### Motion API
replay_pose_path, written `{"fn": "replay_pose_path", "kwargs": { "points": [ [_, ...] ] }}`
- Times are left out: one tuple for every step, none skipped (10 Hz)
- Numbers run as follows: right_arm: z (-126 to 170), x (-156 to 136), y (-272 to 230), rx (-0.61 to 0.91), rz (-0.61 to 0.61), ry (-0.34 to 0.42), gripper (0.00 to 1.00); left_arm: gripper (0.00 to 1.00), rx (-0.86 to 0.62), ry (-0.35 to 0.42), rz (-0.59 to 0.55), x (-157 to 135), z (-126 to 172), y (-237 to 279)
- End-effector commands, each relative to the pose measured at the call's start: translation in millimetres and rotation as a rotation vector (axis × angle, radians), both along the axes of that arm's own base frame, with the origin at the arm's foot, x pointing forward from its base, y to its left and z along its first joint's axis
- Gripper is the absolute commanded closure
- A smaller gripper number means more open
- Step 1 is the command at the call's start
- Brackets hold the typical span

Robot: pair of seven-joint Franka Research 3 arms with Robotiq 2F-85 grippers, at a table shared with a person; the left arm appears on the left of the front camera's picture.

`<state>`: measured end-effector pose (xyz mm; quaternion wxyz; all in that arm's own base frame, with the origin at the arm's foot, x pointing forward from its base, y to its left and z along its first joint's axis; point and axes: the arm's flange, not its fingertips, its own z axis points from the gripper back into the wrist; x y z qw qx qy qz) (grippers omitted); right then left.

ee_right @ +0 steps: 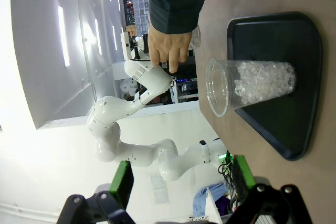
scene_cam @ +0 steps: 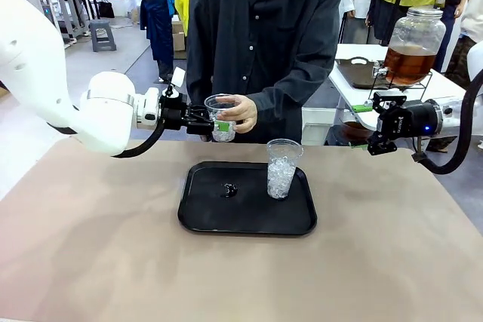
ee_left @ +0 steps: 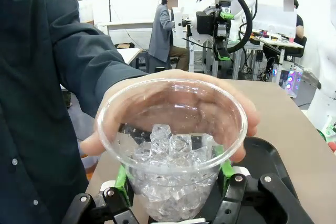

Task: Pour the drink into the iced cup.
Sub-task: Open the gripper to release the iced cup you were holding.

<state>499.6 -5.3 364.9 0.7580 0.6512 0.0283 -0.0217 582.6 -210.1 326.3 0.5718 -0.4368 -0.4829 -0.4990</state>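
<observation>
Your left gripper [scene_cam: 210,122] is clamped on the small iced cup [scene_cam: 223,107], held in the air just beyond the far left corner of the black tray [scene_cam: 211,213], with the person's hand [scene_cam: 241,115] wrapped round its far side. Treat it as thin clear plastic: light, probably slick with cold and quick to buckle, so grip low on the wall, gently. The drink [scene_cam: 407,65] sits in a glass jar [scene_cam: 417,28] at the far right, near your right gripper [scene_cam: 381,139], whose jaws stand wide and empty. The left wrist view shows the green pads [ee_left: 122,178] flanking the cup's lower wall; the front view shows just one of them. A tall iced cup [scene_cam: 282,167] stands on the tray's right.
</observation>
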Motion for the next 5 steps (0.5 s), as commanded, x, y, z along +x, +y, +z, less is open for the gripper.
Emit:
{"fn": "replay_pose_path", "kwargs": {
  "points": [
    [0.8, 0.0, 0.1, -0.002, -0.002, -0.003, 0.0, 0.25, -0.004, -0.005, 0.002, -0.2, 4.1, 0.2],
    [0.8, 0.0, 0.1, -0.002, -0.002, -0.003, 0.0, 0.25, -0.004, -0.005, 0.002, -0.2, 4.1, 0.2],
    [0.8, 0.0, 0.1, -0.002, -0.002, -0.003, 0.0, 0.25, -0.004, -0.005, 0.002, -0.2, 4.1, 0.2],
    [0.8, 0.0, 0.1, -0.002, -0.002, -0.003, 0.0, 0.25, -0.004, -0.005, 0.002, -0.2, 4.1, 0.2],
    [0.8, 0.0, 0.1, -0.002, -0.002, -0.003, 0.0, 0.25, -0.004, -0.005, 0.002, -0.2, 4.1, 0.2]
  ]
}}
